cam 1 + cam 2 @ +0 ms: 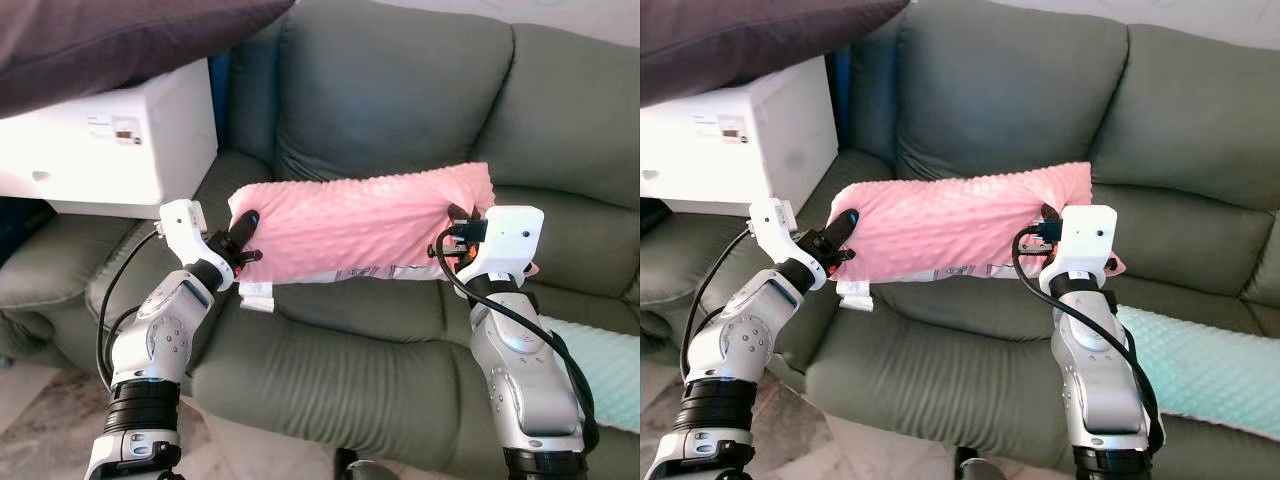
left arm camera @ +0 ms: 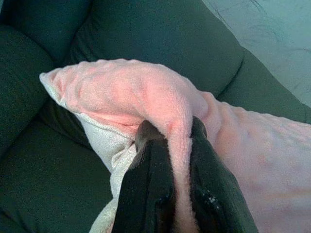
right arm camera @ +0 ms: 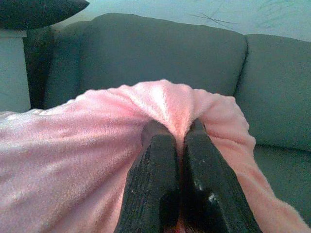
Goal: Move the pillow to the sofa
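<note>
A pink fuzzy pillow point(image 1: 360, 225) with a white underside hangs above the seat of the dark green sofa point(image 1: 380, 90), held at both ends. My left gripper point(image 1: 246, 232) is shut on its left end, where the fabric is pinched between the black fingers point(image 2: 150, 184). At the pillow's right end my right gripper point(image 1: 462, 222) is shut on a fold of the pink fabric, seen bunched over the fingers point(image 3: 194, 174) in the right wrist view. A white tag point(image 1: 256, 296) dangles below the left end.
A white box point(image 1: 120, 140) sits on the sofa's left seat with a dark cushion point(image 1: 110, 40) on top. A mint green pillow point(image 1: 600, 370) lies on the seat at the right. Pale floor point(image 1: 40, 400) shows at the lower left.
</note>
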Motion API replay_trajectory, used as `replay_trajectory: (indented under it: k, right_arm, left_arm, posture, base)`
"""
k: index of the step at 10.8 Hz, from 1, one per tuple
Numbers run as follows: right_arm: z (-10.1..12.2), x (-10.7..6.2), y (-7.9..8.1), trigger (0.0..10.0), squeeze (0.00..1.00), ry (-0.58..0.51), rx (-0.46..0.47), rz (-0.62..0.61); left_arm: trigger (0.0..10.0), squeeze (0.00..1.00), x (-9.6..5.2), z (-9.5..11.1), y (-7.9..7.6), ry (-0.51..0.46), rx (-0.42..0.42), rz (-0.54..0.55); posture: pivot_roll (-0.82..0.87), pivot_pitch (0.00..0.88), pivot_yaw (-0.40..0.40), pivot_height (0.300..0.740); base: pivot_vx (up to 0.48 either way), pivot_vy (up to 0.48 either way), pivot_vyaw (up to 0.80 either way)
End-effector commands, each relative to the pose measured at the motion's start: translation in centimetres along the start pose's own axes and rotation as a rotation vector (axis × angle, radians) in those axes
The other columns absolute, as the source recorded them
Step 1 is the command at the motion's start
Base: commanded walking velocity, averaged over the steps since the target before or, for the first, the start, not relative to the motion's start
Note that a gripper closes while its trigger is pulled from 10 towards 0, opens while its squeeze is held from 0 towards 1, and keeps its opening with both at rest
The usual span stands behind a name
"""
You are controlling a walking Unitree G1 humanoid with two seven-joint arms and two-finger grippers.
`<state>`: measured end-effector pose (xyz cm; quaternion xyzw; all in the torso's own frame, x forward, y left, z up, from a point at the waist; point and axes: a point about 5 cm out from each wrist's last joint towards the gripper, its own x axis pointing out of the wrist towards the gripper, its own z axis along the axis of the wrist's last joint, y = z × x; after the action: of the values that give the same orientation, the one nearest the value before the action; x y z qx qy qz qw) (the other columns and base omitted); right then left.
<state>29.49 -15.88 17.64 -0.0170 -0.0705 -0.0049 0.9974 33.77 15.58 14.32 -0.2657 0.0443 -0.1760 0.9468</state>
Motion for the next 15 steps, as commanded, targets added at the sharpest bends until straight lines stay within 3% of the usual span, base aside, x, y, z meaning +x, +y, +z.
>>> replay_trajectory:
  k: [1, 7, 15]
  right_arm:
    - [0.84, 0.00, -0.38, 10.0, 0.00, -0.035, -0.003, -0.019]
    - [0.84, 0.00, -0.38, 10.0, 0.00, -0.035, -0.003, -0.019]
    - [0.72, -0.22, -0.47, 10.0, 0.00, -0.028, -0.010, -0.016]
  left_arm:
    - [10.0, 0.00, 0.22, 0.62, -0.48, -0.014, 0.014, -0.016]
    - [10.0, 0.00, 0.22, 0.62, -0.48, -0.014, 0.014, -0.016]
    - [10.0, 0.00, 0.29, 0.20, -0.66, -0.026, -0.065, 0.013]
  posture:
    - [-0.13, 0.112, -0.063, 0.740]
    - [-0.13, 0.112, -0.063, 0.740]
    - [-0.14, 0.117, -0.068, 0.740]
  base:
    - [0.000, 0.000, 0.00]
    - [0.000, 0.000, 0.00]
    - [0.049, 0.035, 0.00]
